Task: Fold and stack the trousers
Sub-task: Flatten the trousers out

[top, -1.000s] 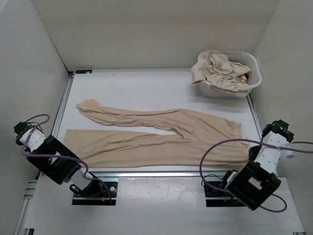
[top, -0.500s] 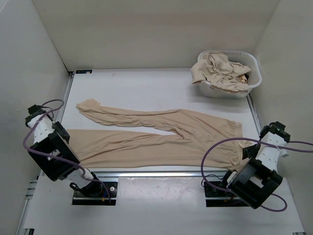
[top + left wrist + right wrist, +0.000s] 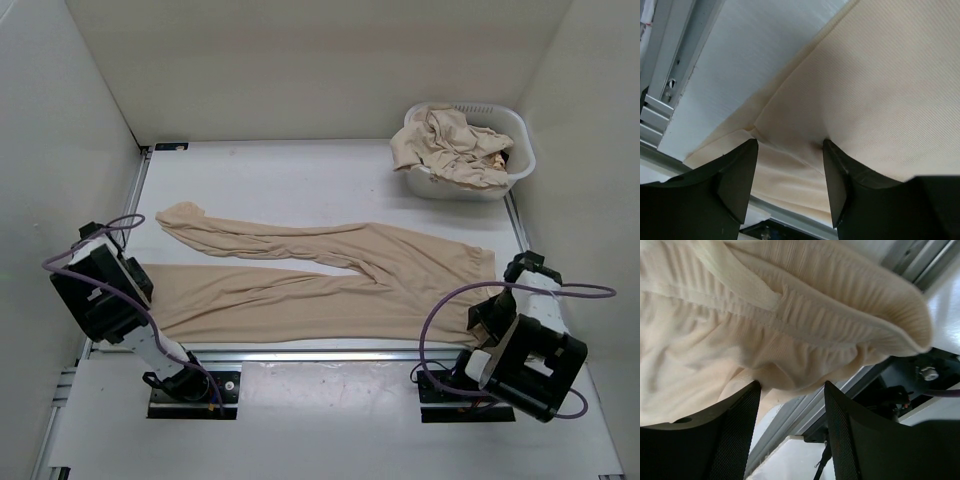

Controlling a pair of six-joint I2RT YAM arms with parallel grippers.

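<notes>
One pair of beige trousers (image 3: 330,270) lies spread flat on the table, with the legs pointing left and the gathered waist at the right. My left gripper (image 3: 138,283) is open at the hem end of the near leg. In the left wrist view the gripper (image 3: 790,145) has its fingers wide apart, tips down on the leg fabric (image 3: 875,85) near its corner. My right gripper (image 3: 487,316) is open at the near corner of the waist. In the right wrist view the gripper (image 3: 792,385) has the gathered waistband (image 3: 805,325) bunched just ahead of its open fingers.
A white plastic basket (image 3: 508,186) at the back right holds more crumpled beige trousers (image 3: 445,140). The table's metal front rail (image 3: 320,352) runs just below the spread trousers. White walls close in the left, back and right sides.
Both arms have swung in from the table's sides. The left gripper came down onto the near leg's hem and the right gripper onto the waist corner. The trousers have not moved.
</notes>
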